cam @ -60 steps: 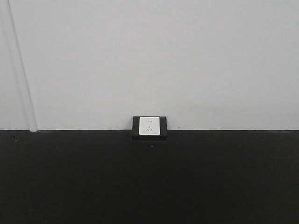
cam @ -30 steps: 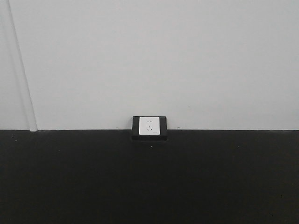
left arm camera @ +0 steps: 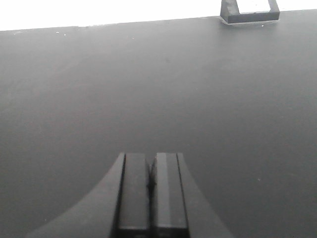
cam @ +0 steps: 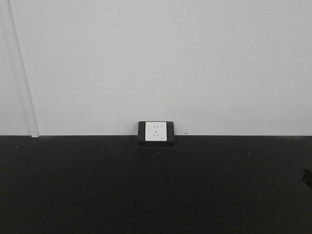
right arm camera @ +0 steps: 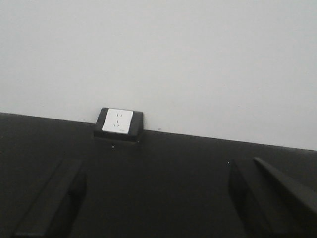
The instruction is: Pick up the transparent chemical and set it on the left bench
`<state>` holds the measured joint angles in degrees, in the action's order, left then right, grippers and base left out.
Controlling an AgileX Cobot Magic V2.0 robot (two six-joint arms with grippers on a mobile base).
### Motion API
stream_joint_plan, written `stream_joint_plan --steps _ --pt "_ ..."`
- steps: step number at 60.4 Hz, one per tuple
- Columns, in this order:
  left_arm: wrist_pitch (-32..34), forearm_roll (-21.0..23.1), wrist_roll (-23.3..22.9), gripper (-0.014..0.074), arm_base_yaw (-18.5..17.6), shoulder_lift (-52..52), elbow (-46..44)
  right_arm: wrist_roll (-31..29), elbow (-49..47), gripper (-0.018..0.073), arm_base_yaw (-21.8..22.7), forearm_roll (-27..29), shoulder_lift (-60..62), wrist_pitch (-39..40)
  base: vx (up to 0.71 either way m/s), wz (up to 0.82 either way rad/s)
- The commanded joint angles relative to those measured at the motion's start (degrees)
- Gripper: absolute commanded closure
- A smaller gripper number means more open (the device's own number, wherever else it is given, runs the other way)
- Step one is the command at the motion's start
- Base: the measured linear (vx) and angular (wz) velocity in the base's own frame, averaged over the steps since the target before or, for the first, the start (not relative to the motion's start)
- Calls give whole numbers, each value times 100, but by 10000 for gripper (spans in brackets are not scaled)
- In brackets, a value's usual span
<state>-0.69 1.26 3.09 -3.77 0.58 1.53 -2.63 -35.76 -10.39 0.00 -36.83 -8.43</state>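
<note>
The transparent chemical is not in any view. My left gripper [left arm camera: 151,163] is shut with nothing between its jaws, and it hovers low over the black bench top [left arm camera: 158,89]. My right gripper [right arm camera: 154,171] is open and empty, with its two dark fingers wide apart over the black bench top [right arm camera: 158,163]. It faces the wall. A small dark piece [cam: 307,176] shows at the right edge of the front view; I cannot tell what it is.
A white wall socket in a black frame [cam: 156,132] sits where the bench meets the white wall [cam: 156,63]. It also shows in the left wrist view [left arm camera: 250,10] and the right wrist view [right arm camera: 117,121]. A white vertical trim [cam: 24,73] runs down the wall at left.
A small dark piece has come into the front view at the right edge. My right gripper has opened and moved.
</note>
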Motion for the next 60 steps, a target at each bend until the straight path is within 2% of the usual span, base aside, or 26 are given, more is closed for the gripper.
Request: stream_joint_plan --steps 1,10,17,23,37,47,60 --pt "449 4 -45 600 -10 110 93 13 -205 -171 36 35 -33 843 0 0" --pt "449 4 -45 600 -10 110 93 296 -205 -146 467 97 -33 800 0 0" --pt "449 4 -45 600 -10 110 93 326 -205 -112 1257 123 -33 469 0 0" --pt "449 4 -45 600 -10 110 93 547 -199 -78 1681 170 -33 248 0 0" --pt "449 4 -45 600 -10 110 93 973 330 8 2009 126 -418 -35 0 0" --pt "449 4 -45 600 -10 110 93 1472 723 15 2318 152 -822 15 0 0" --pt "449 4 -45 600 -10 110 93 1566 844 15 2469 358 -1482 296 0 0"
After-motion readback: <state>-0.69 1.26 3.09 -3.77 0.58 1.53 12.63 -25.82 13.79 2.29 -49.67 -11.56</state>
